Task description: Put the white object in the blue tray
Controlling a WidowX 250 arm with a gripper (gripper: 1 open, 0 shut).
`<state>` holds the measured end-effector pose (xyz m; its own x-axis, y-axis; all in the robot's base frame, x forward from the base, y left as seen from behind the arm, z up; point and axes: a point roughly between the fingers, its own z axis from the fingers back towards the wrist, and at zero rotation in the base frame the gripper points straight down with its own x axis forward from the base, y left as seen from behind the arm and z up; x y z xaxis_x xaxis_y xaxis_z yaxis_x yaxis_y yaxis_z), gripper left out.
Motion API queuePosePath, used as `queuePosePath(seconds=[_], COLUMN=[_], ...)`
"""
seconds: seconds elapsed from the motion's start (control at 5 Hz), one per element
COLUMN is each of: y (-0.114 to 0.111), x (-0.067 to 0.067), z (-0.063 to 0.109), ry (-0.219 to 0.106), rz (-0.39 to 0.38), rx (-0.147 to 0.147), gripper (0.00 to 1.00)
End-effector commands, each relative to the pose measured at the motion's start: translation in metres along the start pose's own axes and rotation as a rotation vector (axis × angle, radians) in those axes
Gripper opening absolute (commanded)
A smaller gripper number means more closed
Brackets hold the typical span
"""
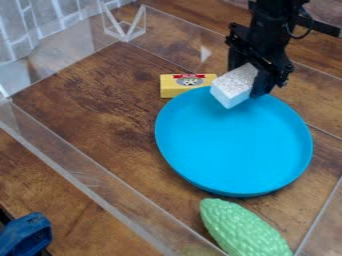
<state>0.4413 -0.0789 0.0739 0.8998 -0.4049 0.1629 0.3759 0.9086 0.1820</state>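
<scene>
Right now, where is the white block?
In the camera view, the white block is at the end effector, over the blue tray's far rim.

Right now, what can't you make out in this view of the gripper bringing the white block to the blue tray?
- Fingertips of the gripper: camera view, dark and blurred against the white block.
- Underside of the block, and any gap above the blue tray: camera view, hidden by the block itself.
- Rest of the blue object at lower left: camera view, cut off by the left edge.
</scene>
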Motion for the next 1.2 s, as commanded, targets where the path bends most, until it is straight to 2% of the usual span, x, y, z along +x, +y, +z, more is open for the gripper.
queuePosePath(seconds=[0.0,1.0], y=[0.0169,0.0219], x=[0.008,0.0067], z=[0.0461,0.0503], ry=[-0.121,-0.18], rz=[0.015,-0.049], rx=[0.042,0.094], gripper=[0.0,0.0])
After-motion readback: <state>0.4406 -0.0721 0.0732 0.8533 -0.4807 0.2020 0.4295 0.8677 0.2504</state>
